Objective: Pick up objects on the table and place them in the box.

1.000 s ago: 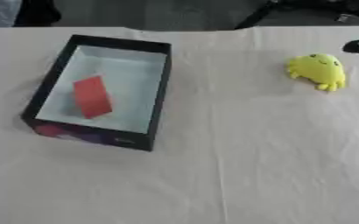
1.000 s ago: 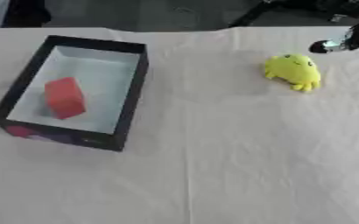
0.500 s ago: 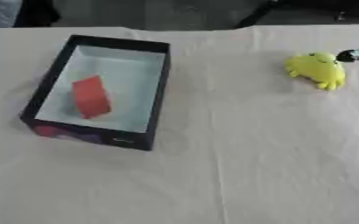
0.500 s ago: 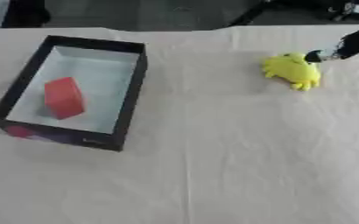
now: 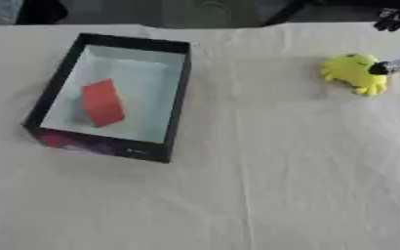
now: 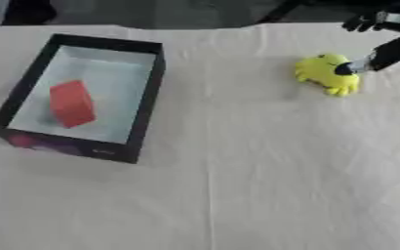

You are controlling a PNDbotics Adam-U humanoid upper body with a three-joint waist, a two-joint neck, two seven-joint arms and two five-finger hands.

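A yellow soft toy [image 6: 325, 73] lies on the white cloth at the right. My right hand [image 6: 386, 51] comes in from the right edge, open; one dark digit slants down and its tip is above the toy's right side. Its other fingers [image 6: 367, 21] show above, near the table's far edge, apart from the toy. The black box [image 6: 31, 93] with a pale inside stands at the left, with a red block [image 6: 71, 103] in it. My left hand is in neither view.
The white cloth [image 6: 237, 185] covers the whole table and has soft creases. Dark shapes stand beyond the far edge at the top. Bare cloth lies between the box and the toy and across the near half.
My right hand has come down and leftward from the upper right edge, and its tip is now above the yellow toy. The toy and the box have stayed in place.
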